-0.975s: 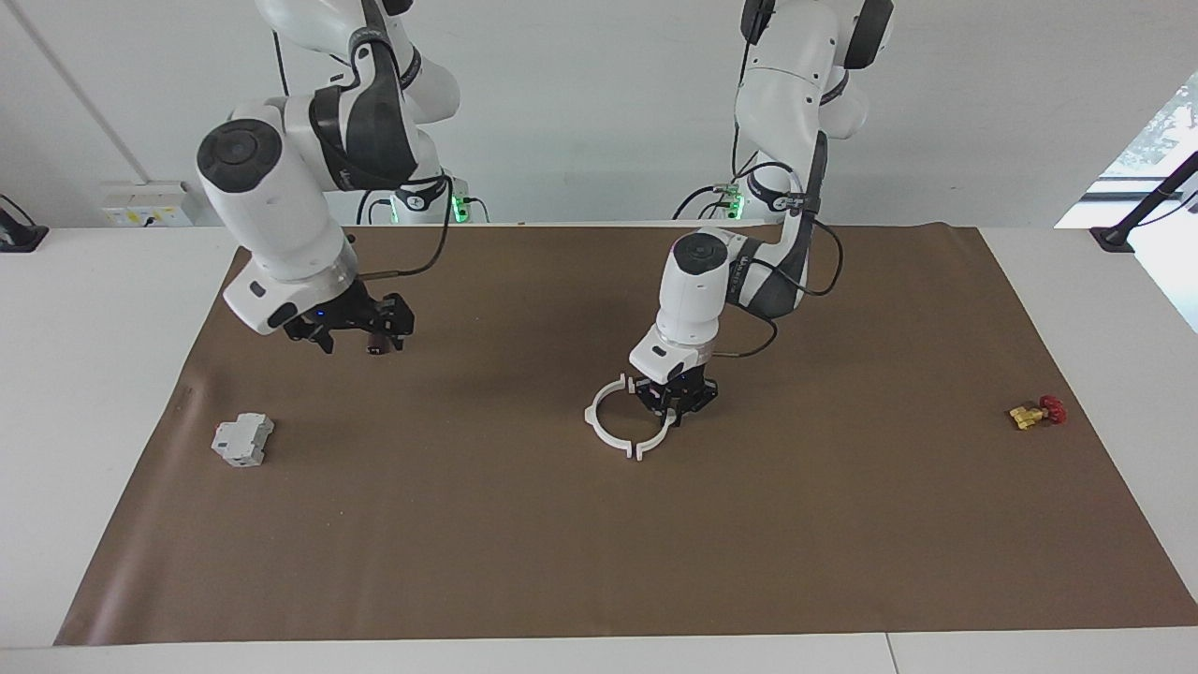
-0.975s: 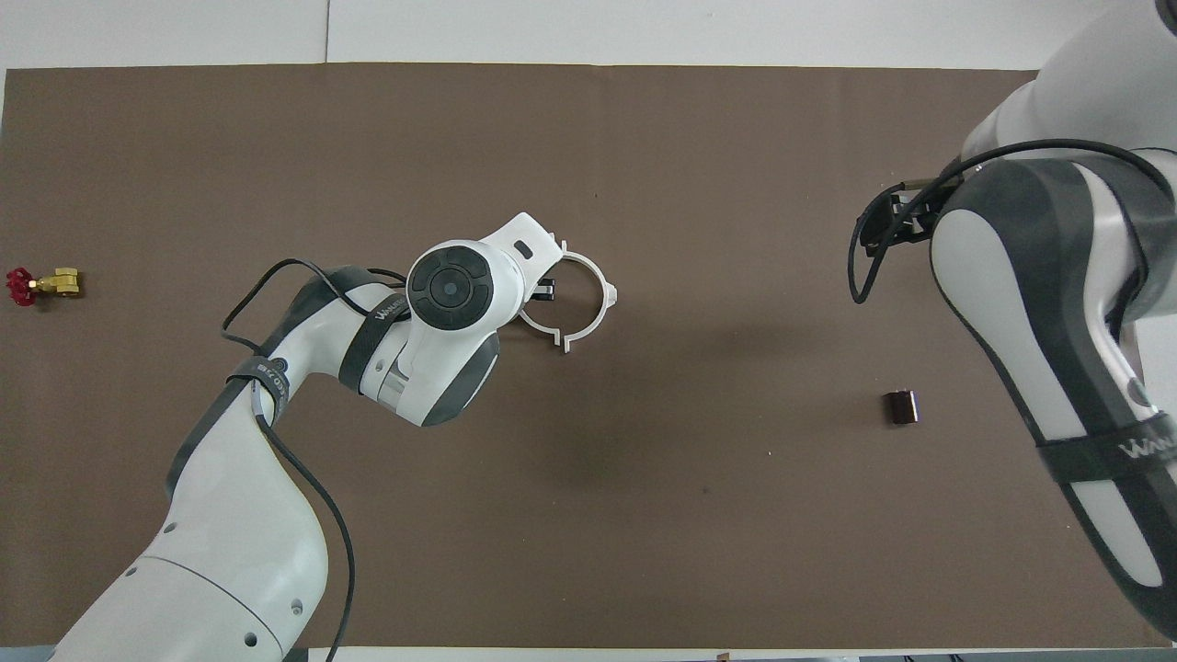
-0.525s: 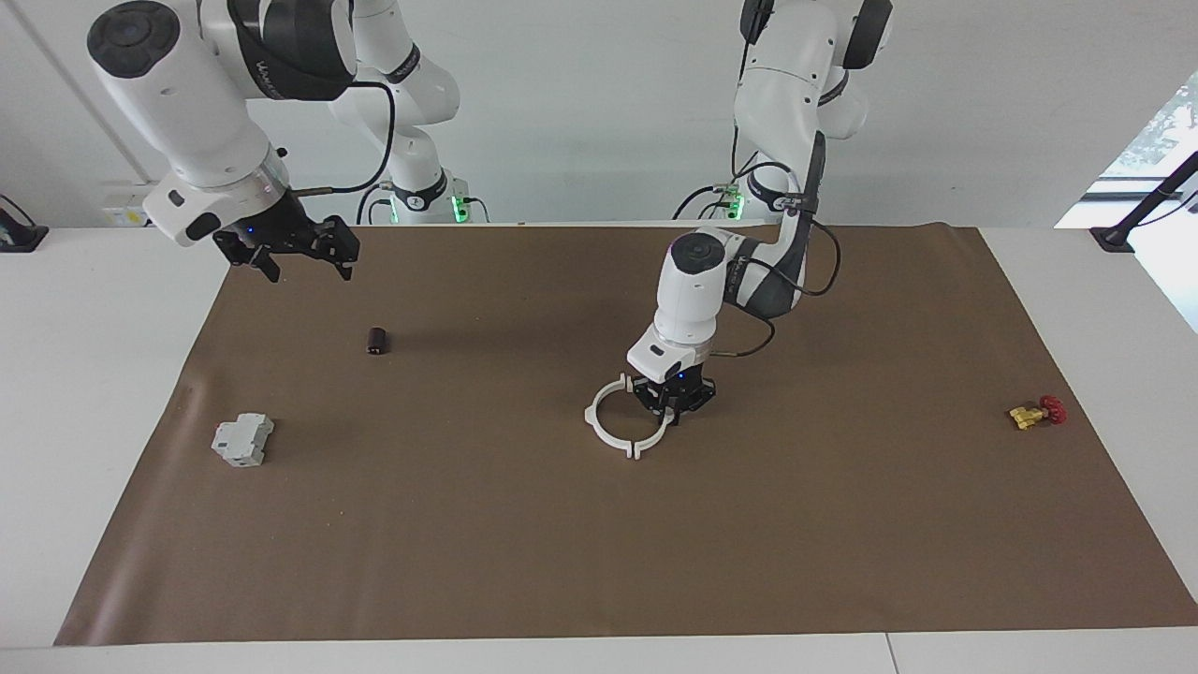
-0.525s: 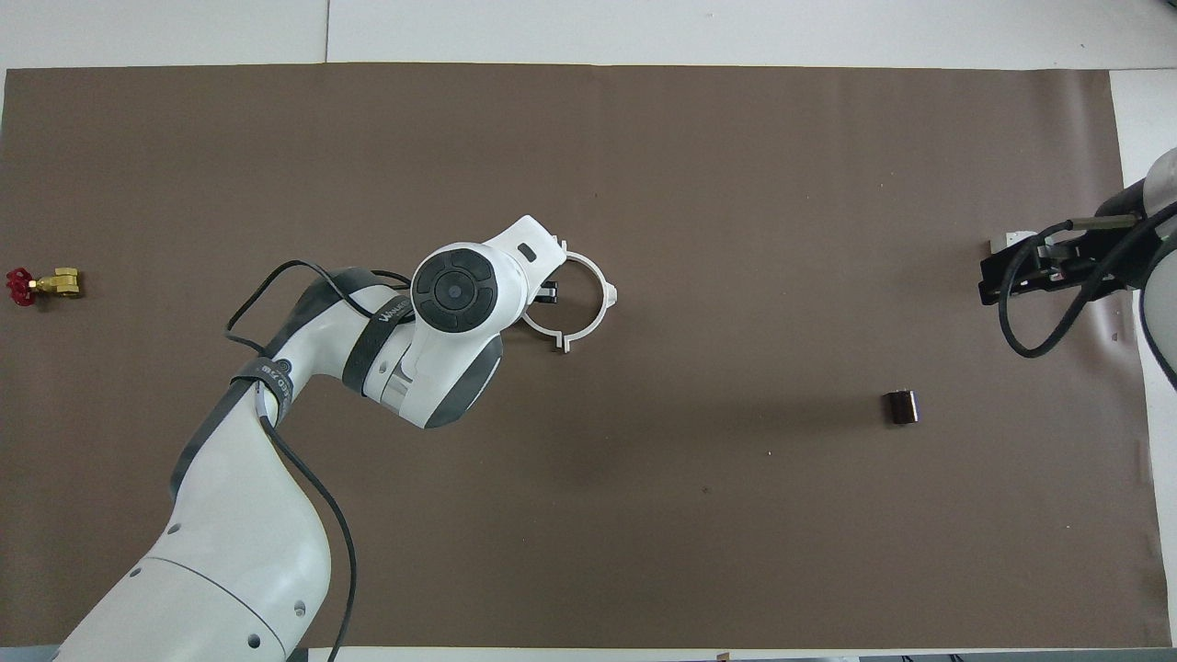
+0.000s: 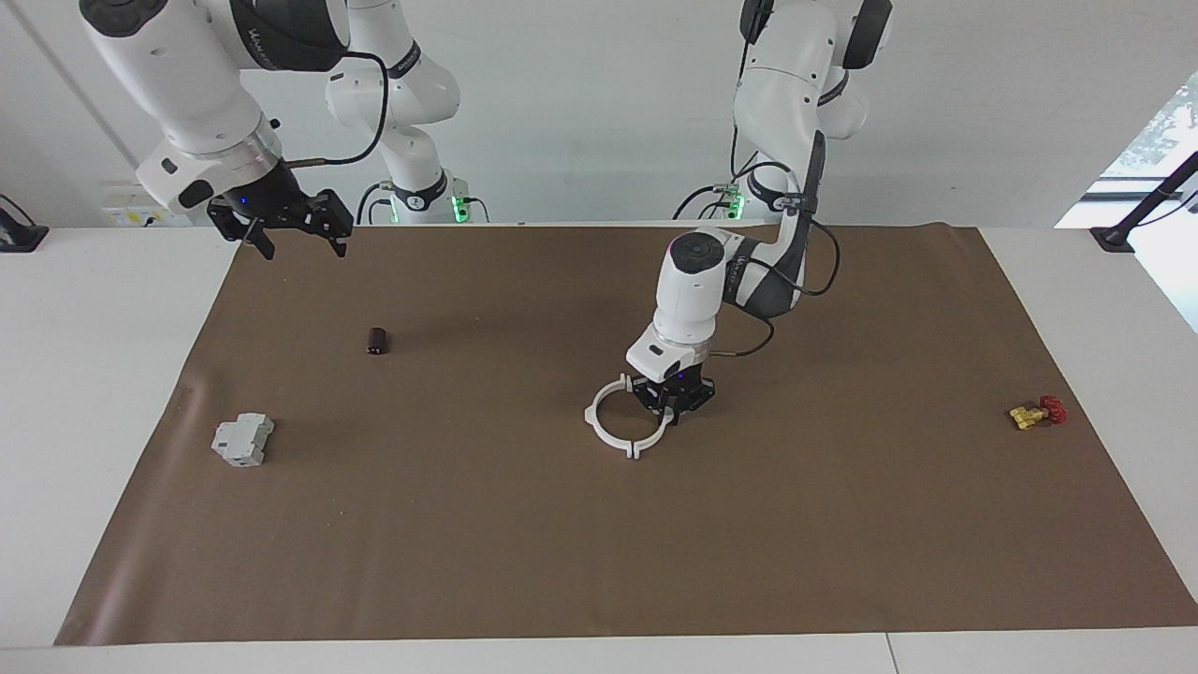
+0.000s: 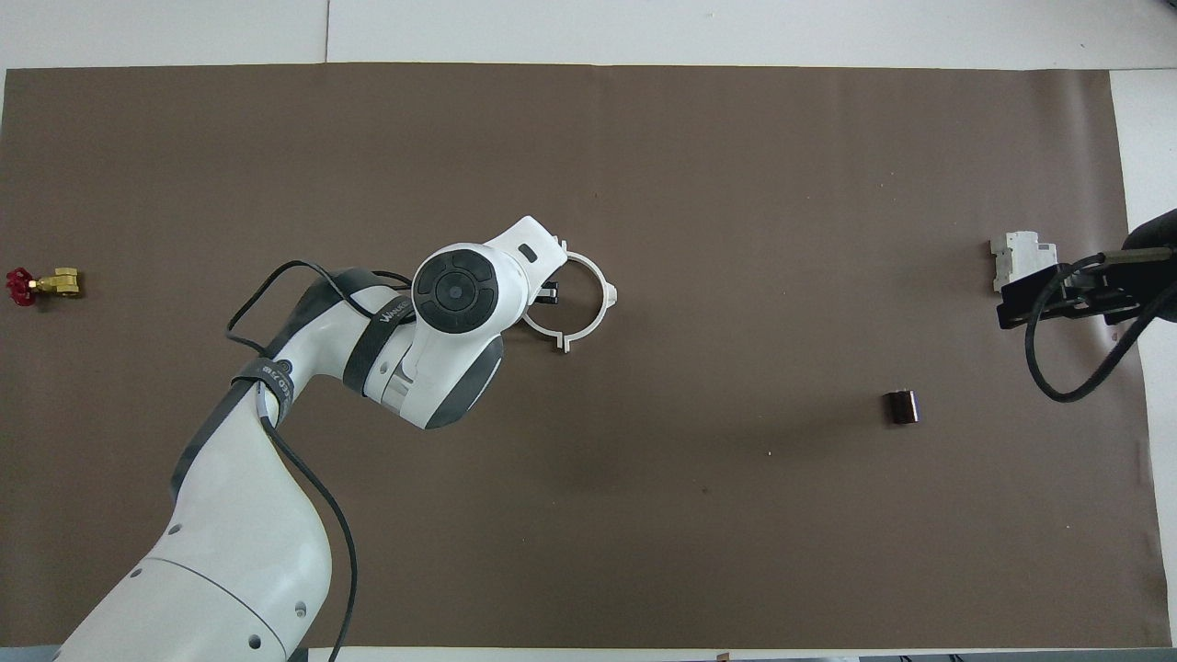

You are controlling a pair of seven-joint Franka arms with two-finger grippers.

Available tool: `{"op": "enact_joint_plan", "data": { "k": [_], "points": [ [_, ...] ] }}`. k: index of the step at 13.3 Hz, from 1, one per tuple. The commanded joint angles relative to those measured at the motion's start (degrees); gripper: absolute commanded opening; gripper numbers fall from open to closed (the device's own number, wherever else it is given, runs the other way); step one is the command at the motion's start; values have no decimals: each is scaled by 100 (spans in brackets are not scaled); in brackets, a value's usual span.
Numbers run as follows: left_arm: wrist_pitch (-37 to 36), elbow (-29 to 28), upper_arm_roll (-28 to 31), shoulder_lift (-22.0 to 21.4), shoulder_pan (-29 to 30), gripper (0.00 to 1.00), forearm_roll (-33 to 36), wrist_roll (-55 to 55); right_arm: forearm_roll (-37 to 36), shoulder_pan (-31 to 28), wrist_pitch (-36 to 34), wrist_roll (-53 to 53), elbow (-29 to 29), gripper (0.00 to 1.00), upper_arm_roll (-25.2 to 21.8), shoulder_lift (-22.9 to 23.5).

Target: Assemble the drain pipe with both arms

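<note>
White table [image 5: 94,374] under brown mat [image 5: 562,562]; plain white wall [image 5: 580,112]; bright window [image 5: 1156,131] at edge

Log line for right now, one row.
left pincer: shut on drain pipe ring | right pincer: open, empty, raised over mat's right side | ring: flat on mat

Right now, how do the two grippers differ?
The left gripper is down at the mat, shut on the white drain pipe ring; the right gripper is raised high, open and empty. The left is mid-table; the right is over the mat's edge at the right arm's end. Both are black two-finger grippers.
</note>
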Motion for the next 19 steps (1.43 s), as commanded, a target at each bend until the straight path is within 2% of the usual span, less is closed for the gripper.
{"op": "enact_joint_plan", "data": {
  "k": [1,7,10,12,13,14,15,18,19],
  "points": [
    [59,-47,74,-5,-89,0,140,-128,39,59,148,-184,-243,100,-59,-55],
    [67,-38,65,-5,-81,0,140,-110,39,6,718,-325,-498,100,-59,-91],
    [32,-38,57,-5,-81,0,131,-110,48,6,763,-325,-516,100,-59,-91],
    [41,-38,57,-5,-81,22,122,-128,39,-2,772,-282,-551,100,-59,-99],
    [50,-38,57,-5,-81,27,122,-128,39,6,789,-255,-542,100,-59,-99],
    [50,-38,57,-5,-81,38,122,-128,39,6,790,-255,-533,100,-59,-99],
    [50,-38,57,-5,-81,43,122,-128,39,6,781,-246,-516,100,-59,-91],
    [67,-38,57,-5,-81,66,122,-128,39,-72,711,-246,-384,100,-67,-47],
    [59,-21,65,-5,-81,82,122,-136,39,-108,676,-246,-366,100,-67,-38]
  ]
}}
